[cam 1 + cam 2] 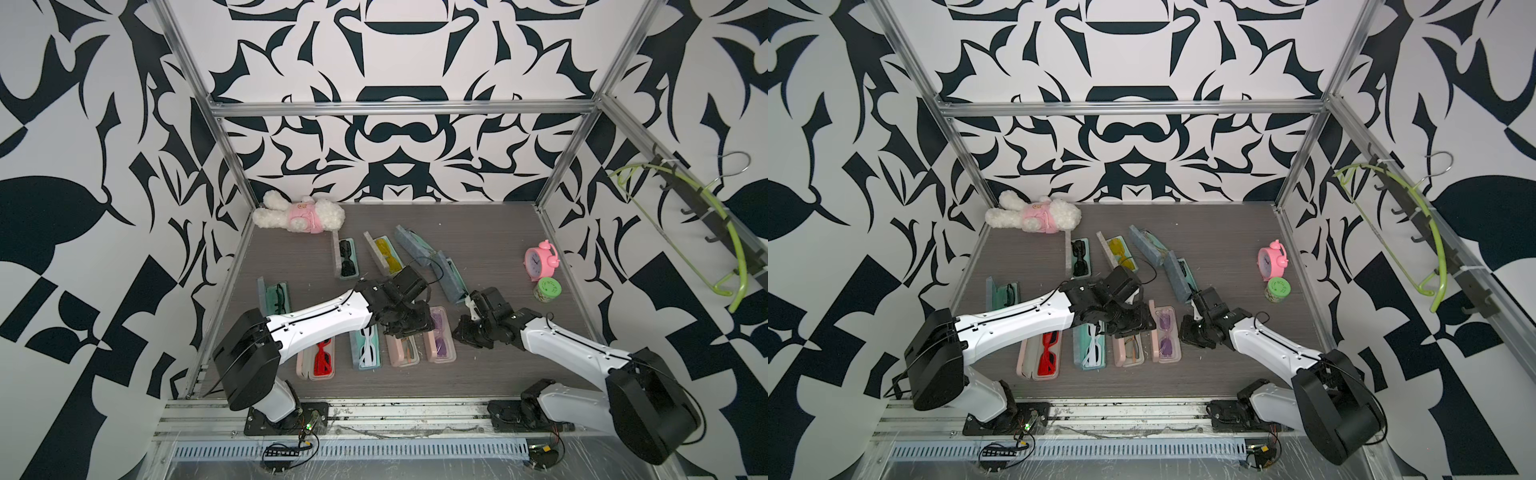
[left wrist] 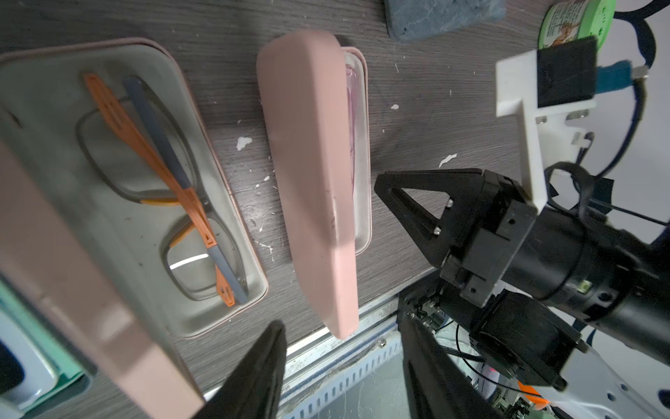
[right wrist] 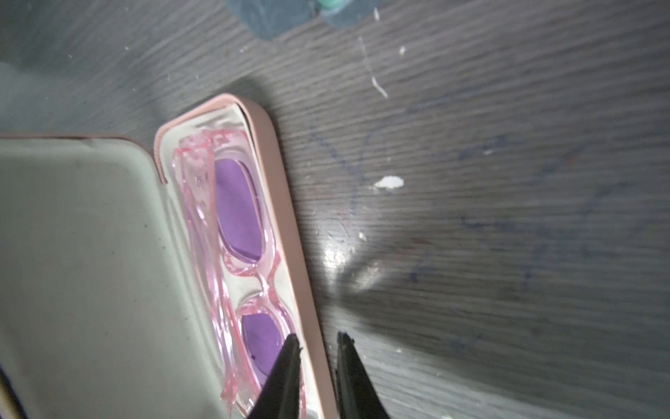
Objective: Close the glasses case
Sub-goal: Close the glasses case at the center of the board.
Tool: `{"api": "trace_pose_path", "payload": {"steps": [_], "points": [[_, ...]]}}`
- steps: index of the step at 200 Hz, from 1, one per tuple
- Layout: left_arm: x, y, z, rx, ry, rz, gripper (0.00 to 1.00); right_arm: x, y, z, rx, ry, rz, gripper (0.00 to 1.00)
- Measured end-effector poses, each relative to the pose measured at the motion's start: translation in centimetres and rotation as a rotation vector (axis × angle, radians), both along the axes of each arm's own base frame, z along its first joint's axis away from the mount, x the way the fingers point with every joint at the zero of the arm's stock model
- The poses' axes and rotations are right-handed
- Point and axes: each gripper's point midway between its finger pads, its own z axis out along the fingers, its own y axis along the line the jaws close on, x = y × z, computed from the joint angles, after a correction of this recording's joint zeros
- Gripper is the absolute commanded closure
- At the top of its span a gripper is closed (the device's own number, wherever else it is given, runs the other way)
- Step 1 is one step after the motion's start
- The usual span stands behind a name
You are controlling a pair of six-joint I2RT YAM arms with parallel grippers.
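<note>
The pink glasses case [image 1: 441, 337] lies open near the table's front, with pink-framed purple glasses [image 3: 239, 210] in its base. Its lid [image 2: 311, 174] stands tilted partway over the base. My right gripper [image 3: 317, 344] straddles the base's outer rim [image 3: 290, 232] with one finger inside and one outside, not yet closed on it. It sits at the case's right side in both top views [image 1: 459, 328] [image 1: 1185, 330]. My left gripper [image 2: 344, 362] hovers at the case's left with its jaws wide apart and nothing between them, and the lid's end lies just beyond them.
Beside it lie several more open cases: one with orange-grey glasses [image 2: 145, 181], a teal one with white glasses [image 1: 365, 347], one with red glasses [image 1: 322, 359]. Grey cases [image 1: 451, 278] lie behind. A pink clock [image 1: 541, 259], green jar [image 1: 547, 291] and plush toy [image 1: 299, 216] stand further off.
</note>
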Motion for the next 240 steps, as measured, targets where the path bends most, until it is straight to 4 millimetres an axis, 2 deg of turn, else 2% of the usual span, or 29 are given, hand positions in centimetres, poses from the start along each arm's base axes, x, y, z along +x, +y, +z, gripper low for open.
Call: {"api": "trace_pose_path", "payload": {"steps": [59, 119, 240], "points": [[0.2, -0.3, -0.5, 0.003, 0.002, -0.001, 0.46, -0.5, 0.1, -0.6, 0.007, -0.004, 0.009, 0.81], [0.3, -0.5, -0.9, 0.006, 0.004, -0.001, 0.46, -0.5, 0.9, -0.2, 0.019, -0.027, 0.025, 0.84], [0.4, -1.0, -2.3, 0.018, 0.02, -0.006, 0.56, -1.0, 0.9, -0.8, -0.049, -0.059, 0.05, 0.93]]}}
